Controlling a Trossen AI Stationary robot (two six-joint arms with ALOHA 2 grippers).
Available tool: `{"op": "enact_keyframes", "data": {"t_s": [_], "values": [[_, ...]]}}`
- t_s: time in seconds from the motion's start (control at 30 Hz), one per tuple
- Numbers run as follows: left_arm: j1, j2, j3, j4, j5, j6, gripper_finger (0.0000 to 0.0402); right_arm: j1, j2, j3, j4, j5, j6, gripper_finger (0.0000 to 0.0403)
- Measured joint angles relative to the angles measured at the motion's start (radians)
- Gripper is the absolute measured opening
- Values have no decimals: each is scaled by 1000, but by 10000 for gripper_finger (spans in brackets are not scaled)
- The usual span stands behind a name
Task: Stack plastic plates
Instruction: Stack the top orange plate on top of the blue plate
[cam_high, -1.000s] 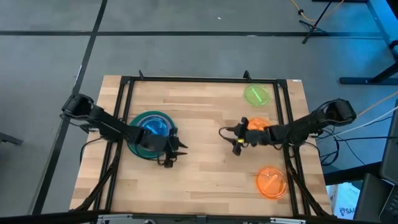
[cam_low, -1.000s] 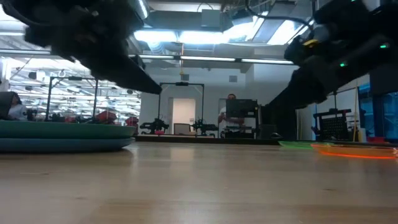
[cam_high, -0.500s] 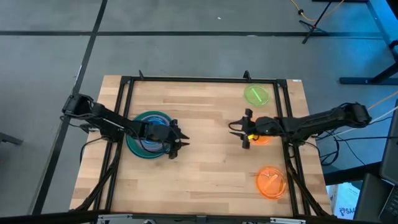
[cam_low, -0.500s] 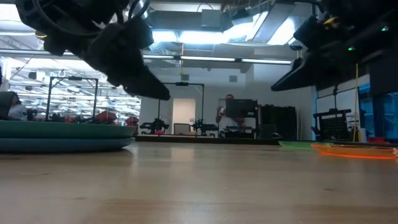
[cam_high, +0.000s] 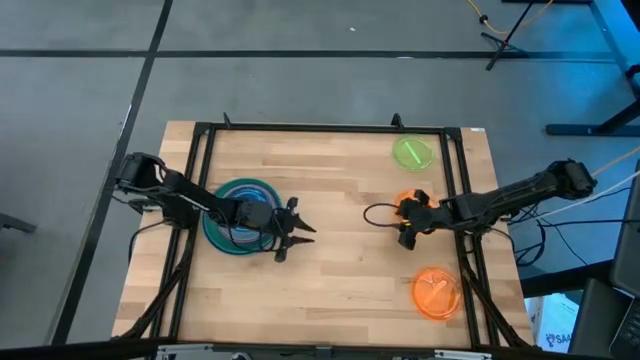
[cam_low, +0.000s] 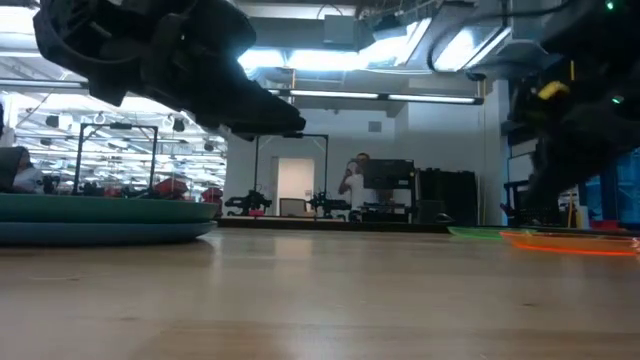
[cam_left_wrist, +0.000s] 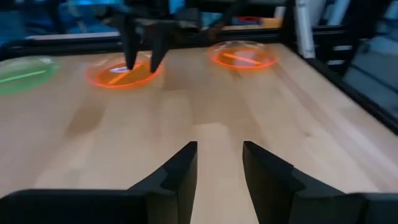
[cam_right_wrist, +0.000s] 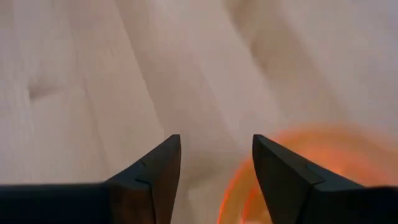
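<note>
A stack of plates (cam_high: 232, 222), teal outside and blue within, rests flat on the table's left half (cam_low: 100, 220). My left gripper (cam_high: 297, 233) is open just right of the stack, clear of it, its fingers (cam_left_wrist: 217, 155) pointing toward the table's right. A small orange plate (cam_high: 418, 204) lies right of centre. My right gripper (cam_high: 404, 228) hangs open over that plate's near-left rim (cam_right_wrist: 239, 186), fingers pointing down (cam_left_wrist: 142, 53); whether it touches the plate I cannot tell. A lime plate (cam_high: 412, 152) and a second orange plate (cam_high: 436, 292) lie flat on the table.
A black frame (cam_high: 320, 128) runs along the table's far side, with rails down its left and right sides. Bare wood (cam_high: 340, 270) spans the middle and near part of the table. A person stands far off in the room behind (cam_low: 352, 190).
My left gripper has moved from above the stack toward the table's right, off the stack's edge, and levelled out. My right gripper has drawn back toward the right edge, over the small orange plate, and tipped from slanting to pointing down. No plate has moved.
</note>
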Motion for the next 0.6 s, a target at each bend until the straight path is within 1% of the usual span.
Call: {"op": "enact_keyframes", "data": {"t_s": [0.1,0.17,0.2,0.37,0.47,0.6], "values": [[0,5,0,-1,52,18,121,8,11,0,-109,-45,150,188],[0,5,0,-1,73,29,121,6,22,0,-152,-44,209,188],[0,5,0,-1,80,33,121,5,31,0,-152,-38,216,188],[-3,5,0,-12,87,13,121,5,104,0,-144,58,189,186],[-19,5,0,-16,85,-13,121,5,148,0,-126,59,170,164],[-54,5,0,-17,76,-36,121,6,193,3,-104,42,124,108]]}}
